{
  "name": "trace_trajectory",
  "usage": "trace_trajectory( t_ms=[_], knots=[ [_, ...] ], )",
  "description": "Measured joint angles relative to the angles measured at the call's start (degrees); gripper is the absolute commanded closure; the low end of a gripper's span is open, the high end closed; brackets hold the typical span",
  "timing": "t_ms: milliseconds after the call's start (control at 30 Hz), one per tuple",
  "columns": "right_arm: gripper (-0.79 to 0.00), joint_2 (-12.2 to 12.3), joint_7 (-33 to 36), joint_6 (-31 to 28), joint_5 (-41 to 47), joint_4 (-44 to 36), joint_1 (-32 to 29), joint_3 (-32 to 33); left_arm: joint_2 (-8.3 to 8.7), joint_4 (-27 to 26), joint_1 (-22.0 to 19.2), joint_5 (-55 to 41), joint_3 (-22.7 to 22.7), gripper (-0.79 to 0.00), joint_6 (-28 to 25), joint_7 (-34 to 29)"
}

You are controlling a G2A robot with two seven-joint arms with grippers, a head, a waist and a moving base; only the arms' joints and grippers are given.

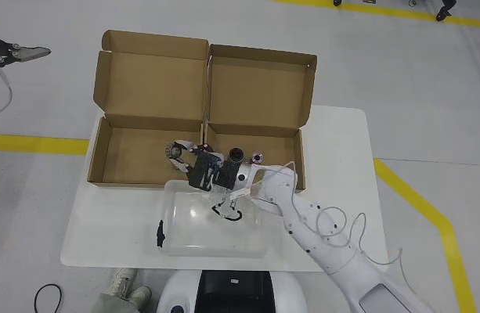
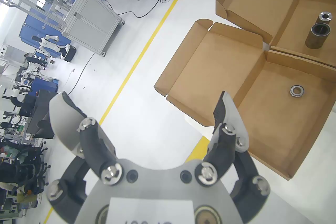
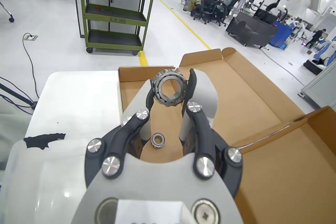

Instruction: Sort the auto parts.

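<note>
Desk point(image 1: 333, 156): white top, rounded corners, standing on grey floor point(image 1: 427, 78) w/ yellow lines. Clear bin point(image 1: 177, 242): plastic, at the desk's near edge, approx. mid-width. Left carton point(image 1: 138, 152) & right carton point(image 1: 275, 149): brown cardboard, side by side & touching, just beyond the bin; lids stand open on the side away from it. Black scrap point(image 1: 160, 233): at the bin's left wall; on desk or on bin, cannot tell.

Two cardboard boxes point(image 1: 130, 152), two bearings point(image 3: 169, 89), two metal sleeves point(image 2: 319, 34), one clear bin point(image 1: 193, 235)

White arm point(image 1: 326, 227) — grey-black pincer point(image 3: 170, 89), silver screws point(image 3: 111, 164)
</note>
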Motion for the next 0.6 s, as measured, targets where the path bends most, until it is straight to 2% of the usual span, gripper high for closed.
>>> trace_trajectory(
  t_ms=[600],
  knots=[
    [0.0,-5.5,8.0,0.9,6.9,19.2,10.8,-6.8,0.0,0.0,0.0,0.0,0.0,-0.785,0.0,0.0]
  ],
)
